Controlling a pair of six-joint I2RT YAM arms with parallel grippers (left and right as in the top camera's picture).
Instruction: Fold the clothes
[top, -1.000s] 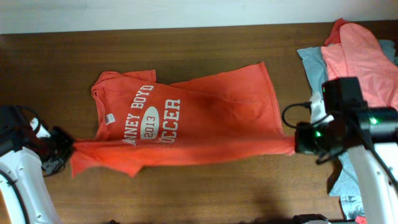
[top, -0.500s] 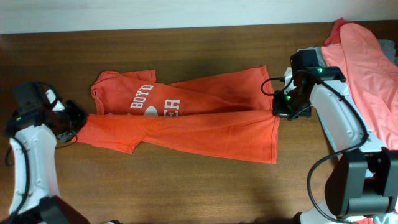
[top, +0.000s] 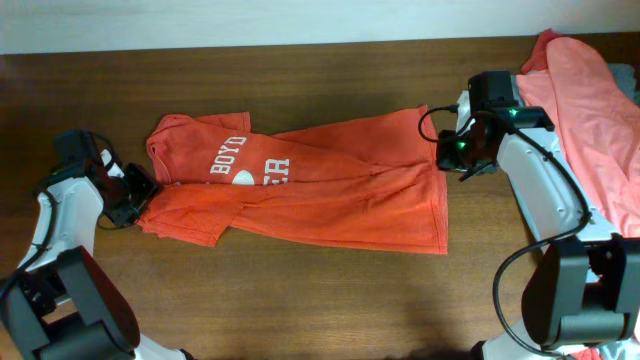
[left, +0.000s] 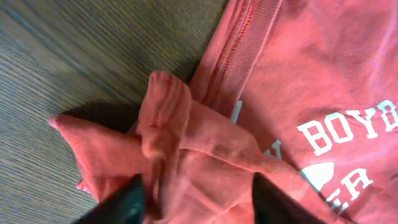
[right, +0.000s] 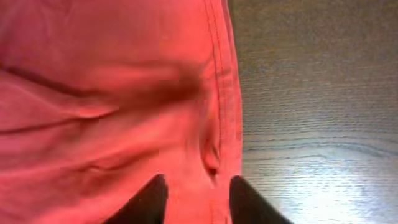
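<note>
The clothes, an orange-red T-shirt (top: 300, 195) with white "BOYD" lettering, lie folded lengthwise across the middle of the brown table (top: 300, 300). My left gripper (top: 137, 195) is at the shirt's left end. In the left wrist view it (left: 199, 202) stands open, its dark fingers (left: 124, 202) spread over the bunched sleeve (left: 168, 124). My right gripper (top: 447, 155) is at the shirt's right hem. In the right wrist view it (right: 198, 202) is open above the stitched hem (right: 224, 93), and the cloth lies flat below.
A salmon-pink garment (top: 580, 90) lies on a grey-blue garment (top: 500, 100) at the table's back right corner, just behind my right arm. A pale wall strip (top: 300, 20) runs along the far edge.
Both grippers carried the shirt's near edge back over it, folding it lengthwise. They have since opened and let the cloth settle onto the table.
</note>
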